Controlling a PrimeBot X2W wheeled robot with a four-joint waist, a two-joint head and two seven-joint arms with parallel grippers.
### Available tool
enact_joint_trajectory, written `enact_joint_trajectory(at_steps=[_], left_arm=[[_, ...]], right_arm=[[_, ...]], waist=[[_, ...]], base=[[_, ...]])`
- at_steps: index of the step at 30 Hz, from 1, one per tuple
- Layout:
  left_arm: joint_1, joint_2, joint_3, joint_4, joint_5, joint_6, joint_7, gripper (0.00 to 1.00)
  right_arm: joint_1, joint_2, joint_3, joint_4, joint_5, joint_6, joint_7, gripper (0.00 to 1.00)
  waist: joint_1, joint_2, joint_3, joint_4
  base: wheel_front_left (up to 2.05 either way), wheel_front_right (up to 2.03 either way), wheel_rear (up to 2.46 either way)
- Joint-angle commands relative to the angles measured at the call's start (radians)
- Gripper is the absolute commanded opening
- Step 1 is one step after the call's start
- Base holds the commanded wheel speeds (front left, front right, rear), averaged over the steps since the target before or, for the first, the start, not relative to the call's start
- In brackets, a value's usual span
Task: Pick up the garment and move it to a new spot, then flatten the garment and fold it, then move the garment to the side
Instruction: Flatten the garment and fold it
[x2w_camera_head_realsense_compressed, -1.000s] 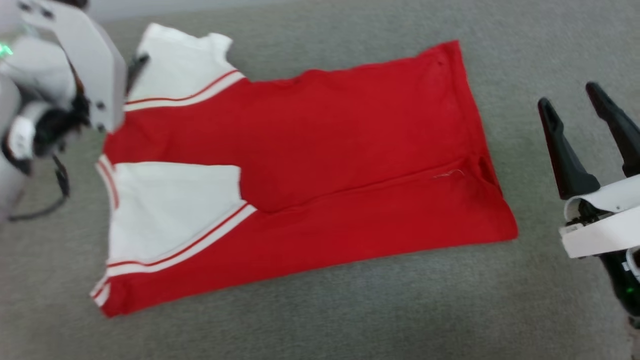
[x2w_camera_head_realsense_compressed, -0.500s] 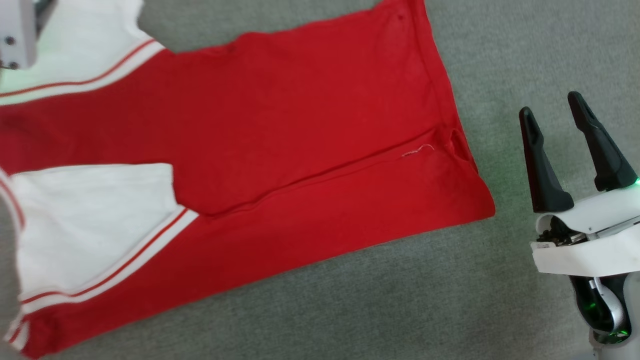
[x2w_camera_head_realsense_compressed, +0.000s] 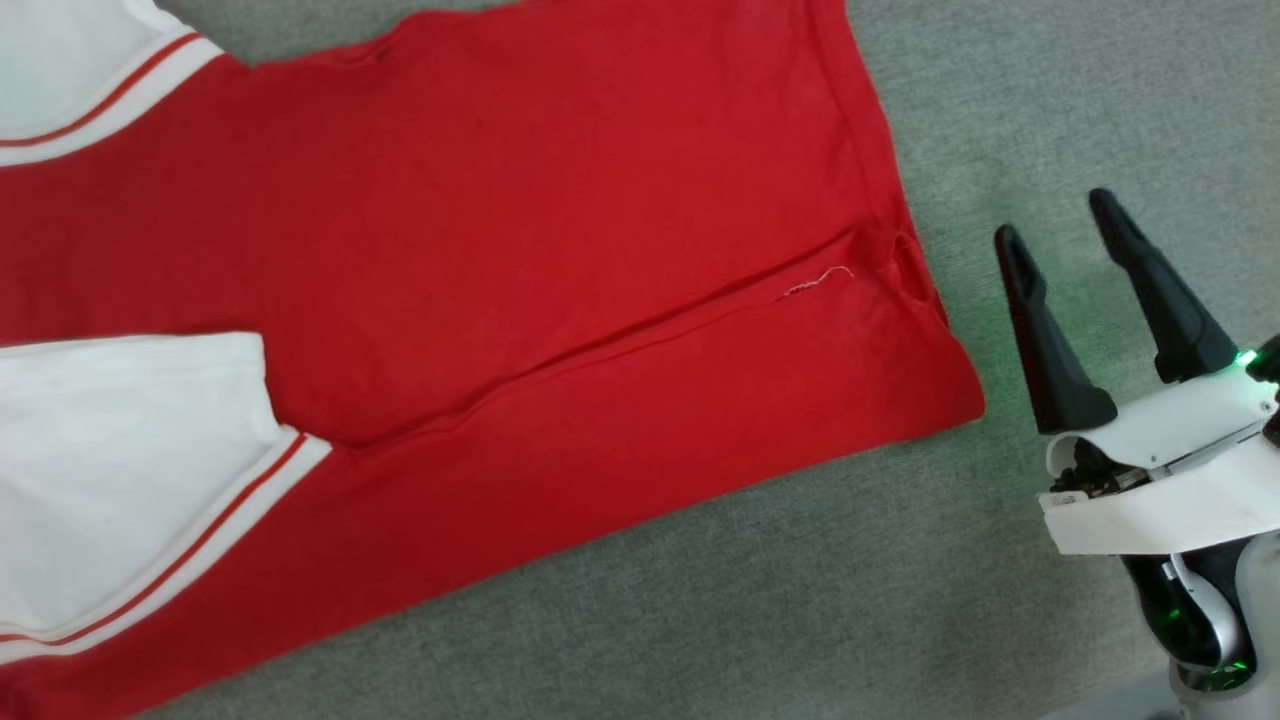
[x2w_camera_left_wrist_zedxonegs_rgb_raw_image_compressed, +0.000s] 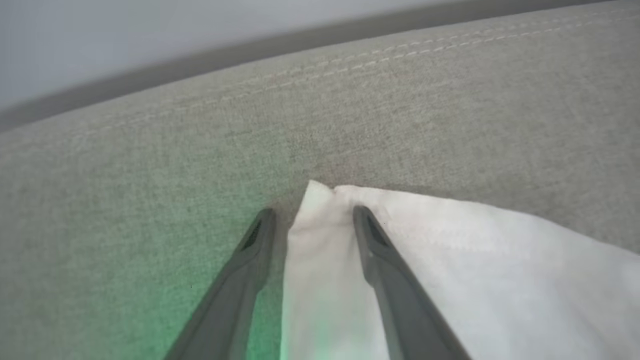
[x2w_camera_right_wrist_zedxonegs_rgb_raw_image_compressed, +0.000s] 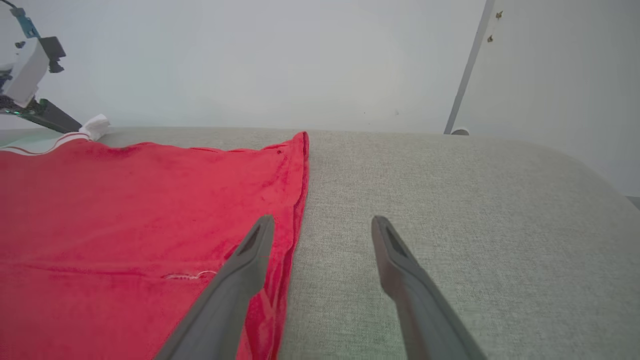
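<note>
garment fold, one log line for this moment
garment: flat, near side folded in | left fingers: open, astride white sleeve corner | right fingers: open, beside garment

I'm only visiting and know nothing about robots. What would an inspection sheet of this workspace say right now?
Surface: grey fabric surface, the shirt lying on it.
Job's things: red garment with white sleeves, spread flat, its near long side folded inward.
Clutter: nothing seen.
Grippers: left gripper open, fingers either side of a white sleeve corner; right gripper open, beside the red hem.
Cables: pale loop at the right wrist, possibly a cable.
Surroundings: plain pale wall behind.
</note>
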Motion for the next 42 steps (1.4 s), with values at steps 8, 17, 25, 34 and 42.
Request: enact_joint_trajectory(at_steps=[8, 17, 25, 34, 42], left_arm=[[0.102, -0.068, -0.045, 0.023, -0.036, 0.015, 0.162, 0.0], [0.084, -0.112, -0.041, -0.021, -0.037, 0.034, 0.121, 0.0], [0.07, -0.146, -0.037, -0.035, -0.043, 0.045, 0.096, 0.0], [0.059, -0.169, -0.034, -0.024, -0.047, 0.036, 0.071, 0.0], [0.057, -0.177, -0.02, -0.005, -0.053, 0.022, 0.021, 0.0]], right_arm=[[-0.123, -0.055, 0.029, -0.039, 0.08, -0.001, 0.219, 1.0], [-0.479, -0.081, 0.108, 0.164, 0.166, -0.001, 0.591, 1.0], [-0.725, -0.045, 0.18, 0.441, 0.191, -0.001, 0.72, 1.0], [-0.869, -0.001, 0.286, 0.752, 0.245, -0.001, 0.804, 1.0], [-0.916, -0.008, 0.353, 0.876, 0.293, -0.001, 0.856, 0.0]], waist=[[0.0, 0.0, 0.014, 0.028], [0.0, 0.0, 0.035, 0.067], [0.0, 0.0, 0.056, 0.102], [0.0, 0.0, 0.07, 0.138], [0.0, 0.0, 0.058, 0.155]], base=[[0.0, 0.0, 0.0], [0.0, 0.0, 0.0], [0.0, 0.0, 0.0], [0.0, 0.0, 0.0], [0.0, 0.0, 0.0]])
